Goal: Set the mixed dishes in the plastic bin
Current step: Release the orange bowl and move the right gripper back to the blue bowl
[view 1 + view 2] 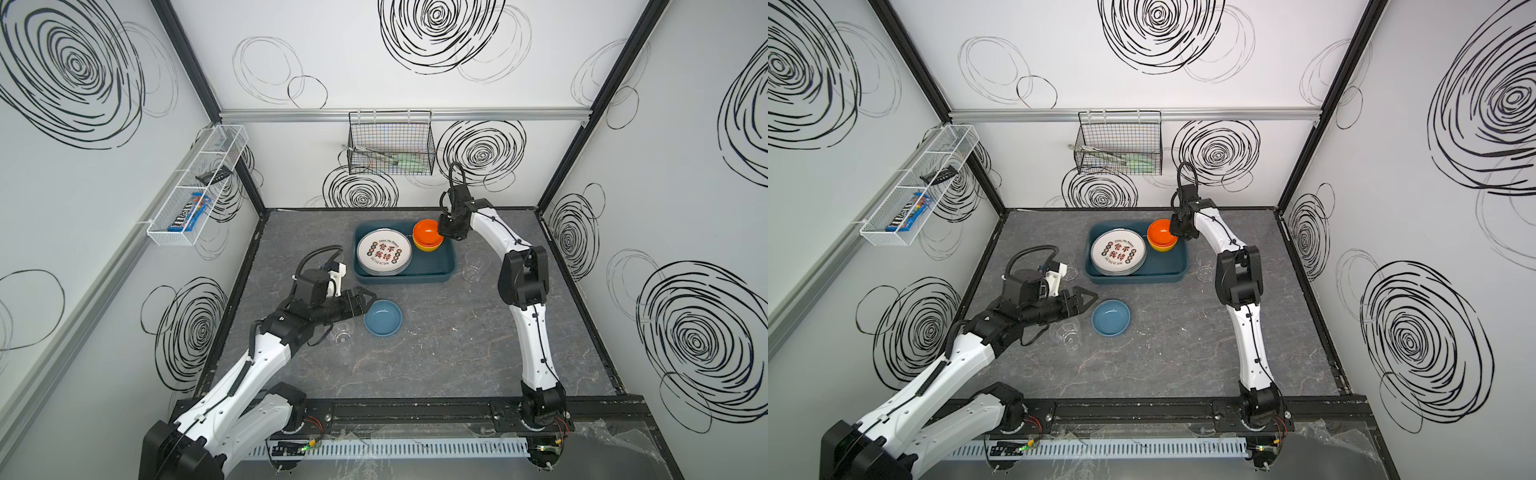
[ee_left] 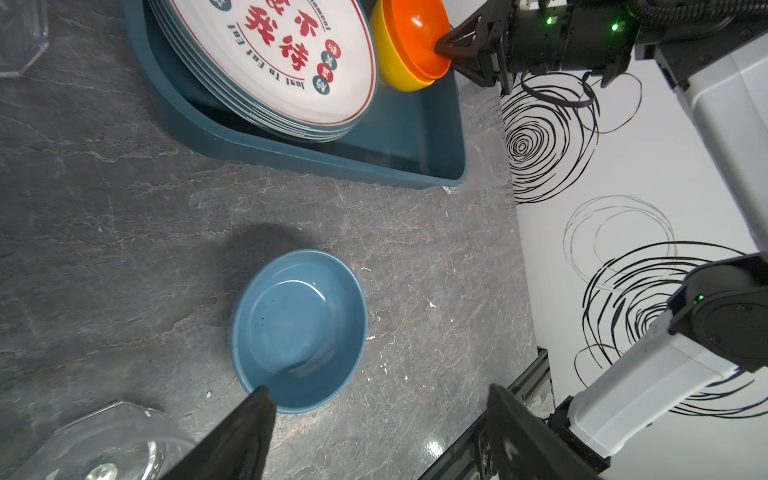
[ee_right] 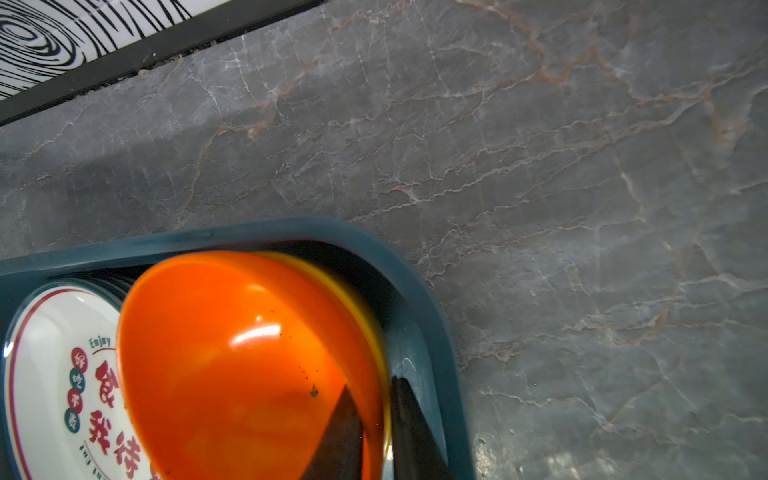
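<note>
The plastic bin [image 1: 451,266] [image 1: 1183,266] holds a stack of white plates [image 1: 384,251] [image 1: 1118,251] printed with characters. Beside them an orange bowl [image 1: 426,232] [image 3: 228,353] is nested in a yellow bowl [image 1: 428,248] [image 2: 390,70]. My right gripper [image 1: 442,235] [image 3: 370,384] straddles the orange bowl's rim, one finger inside and one outside. Whether it still pinches does not show. A blue bowl [image 1: 382,317] [image 2: 299,328] sits on the table in front of the bin. My left gripper [image 1: 368,305] [image 2: 378,390] is open just left of it, holding nothing.
A clear tumbler [image 1: 343,332] [image 2: 104,444] stands under my left wrist. Another tumbler [image 1: 473,266] stands right of the bin, and a third tumbler [image 1: 1069,270] shows behind my left wrist. A black wire basket [image 1: 390,143] and a white wire tray [image 1: 195,187] hang on the walls.
</note>
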You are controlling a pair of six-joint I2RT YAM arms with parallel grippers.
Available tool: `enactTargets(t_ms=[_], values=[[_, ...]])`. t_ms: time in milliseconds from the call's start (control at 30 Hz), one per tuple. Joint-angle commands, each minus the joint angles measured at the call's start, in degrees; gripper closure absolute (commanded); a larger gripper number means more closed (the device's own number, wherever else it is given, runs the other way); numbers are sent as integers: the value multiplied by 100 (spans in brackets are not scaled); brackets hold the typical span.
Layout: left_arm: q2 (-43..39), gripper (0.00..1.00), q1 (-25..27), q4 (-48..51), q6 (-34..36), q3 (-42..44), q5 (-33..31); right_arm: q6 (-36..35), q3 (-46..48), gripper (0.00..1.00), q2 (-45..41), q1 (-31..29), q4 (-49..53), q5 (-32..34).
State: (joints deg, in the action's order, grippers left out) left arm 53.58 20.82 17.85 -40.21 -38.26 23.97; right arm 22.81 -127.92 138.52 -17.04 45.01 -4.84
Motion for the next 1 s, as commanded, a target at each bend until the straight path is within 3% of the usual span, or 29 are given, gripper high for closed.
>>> enactTargets(t_ms=[0, 633, 800, 967], values=[[-90, 16, -39, -220, -58, 58, -2, -6, -207, 75, 96, -58, 18, 26], [-30, 16, -36, 70, 58, -187, -173, 13, -136, 63, -744, -209, 400, 422], [109, 17, -41, 277, 184, -358, -309, 14, 422, 62, -1327, -303, 277, 473], [227, 20, -38, 442, 286, -541, -450, 51, 1578, 62, -2255, -483, -255, 359]])
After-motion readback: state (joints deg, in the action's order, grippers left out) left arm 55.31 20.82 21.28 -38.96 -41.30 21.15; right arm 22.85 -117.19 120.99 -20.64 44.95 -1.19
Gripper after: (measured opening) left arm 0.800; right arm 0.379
